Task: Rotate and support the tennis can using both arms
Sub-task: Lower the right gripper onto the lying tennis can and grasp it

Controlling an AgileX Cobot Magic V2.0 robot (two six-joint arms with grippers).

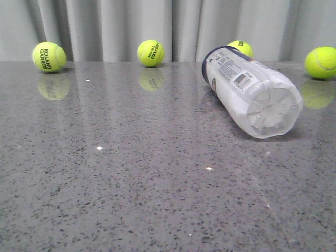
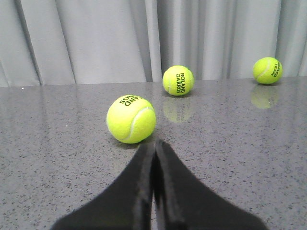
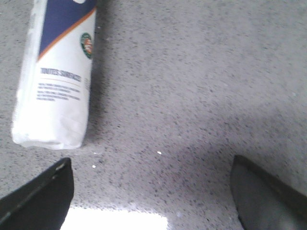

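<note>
The tennis can (image 1: 249, 92) lies on its side at the right of the grey table, its clear base end toward the camera and its dark blue rim toward the curtain. In the right wrist view the tennis can (image 3: 57, 81) shows its white label with navy patch, orange stripe and round logo. My right gripper (image 3: 151, 191) is open wide and empty, above the table beside the can's base end. My left gripper (image 2: 154, 146) is shut and empty, low over the table, just short of a yellow tennis ball (image 2: 131, 119). Neither arm shows in the front view.
Several yellow tennis balls lie along the far table edge by the grey curtain: one far left (image 1: 49, 56), one middle (image 1: 150, 53), one behind the can (image 1: 241, 48), one far right (image 1: 321, 63). The left wrist view shows two more balls farther off (image 2: 178, 80) (image 2: 267, 70).
</note>
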